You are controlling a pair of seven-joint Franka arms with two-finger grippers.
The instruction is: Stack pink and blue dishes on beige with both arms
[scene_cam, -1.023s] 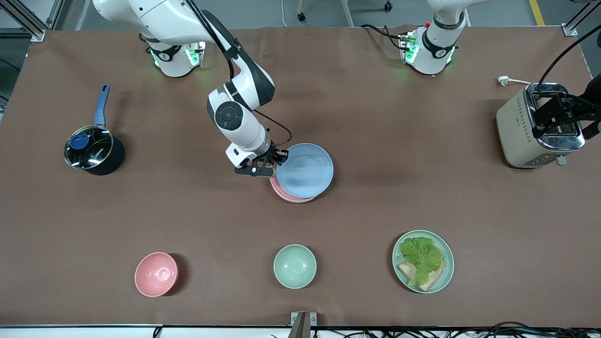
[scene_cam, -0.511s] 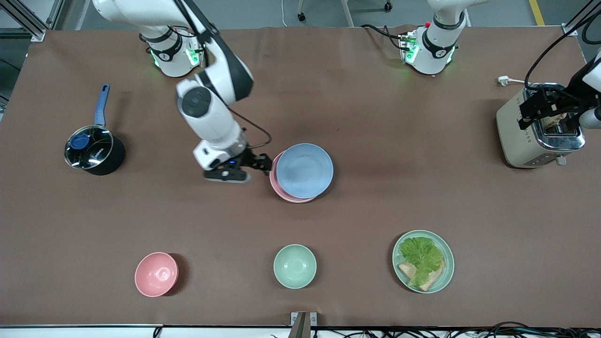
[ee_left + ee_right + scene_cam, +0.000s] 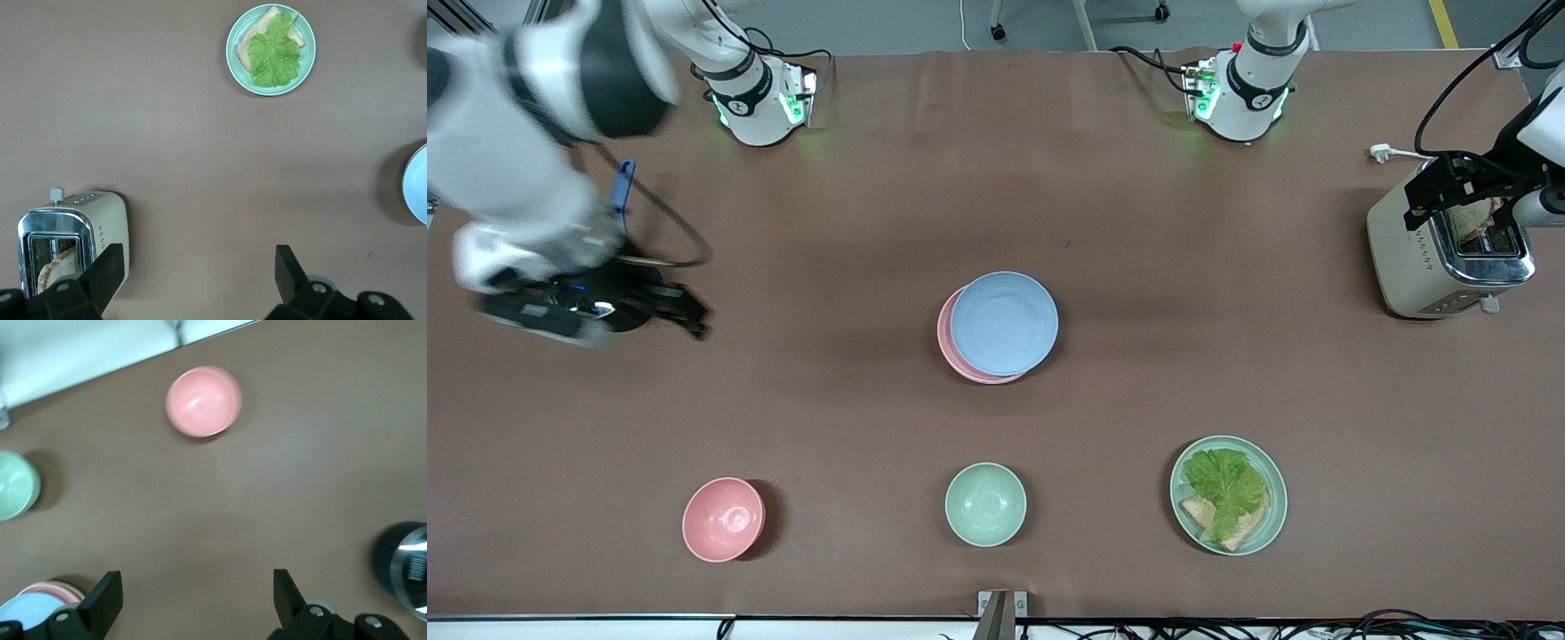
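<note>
The pale blue plate (image 3: 1004, 322) lies on top of the pale pink plate (image 3: 946, 343) at the table's middle, set slightly off so a pink crescent shows. No beige plate is visible; what lies under the pink one is hidden. My right gripper (image 3: 690, 311) hangs open and empty beside the saucepan, well away from the stack. In the right wrist view the blue plate (image 3: 25, 613) and the pink rim (image 3: 52, 591) sit at the frame's edge, apart from the right gripper (image 3: 197, 600). My left gripper (image 3: 1430, 197) is open over the toaster, holding nothing; the left wrist view shows the toaster by its fingers, with bread in the slot.
A black saucepan (image 3: 624, 313) with a blue handle stands at the right arm's end. A beige toaster (image 3: 1423, 253) stands at the left arm's end. Nearer the front camera are a pink bowl (image 3: 723, 519), a green bowl (image 3: 985, 503) and a green plate (image 3: 1273, 520) with lettuce and bread.
My right gripper has left the edge of the plate stack and swung toward the right arm's end, to beside the saucepan. The left gripper shifted slightly over the toaster. The plates stayed put.
</note>
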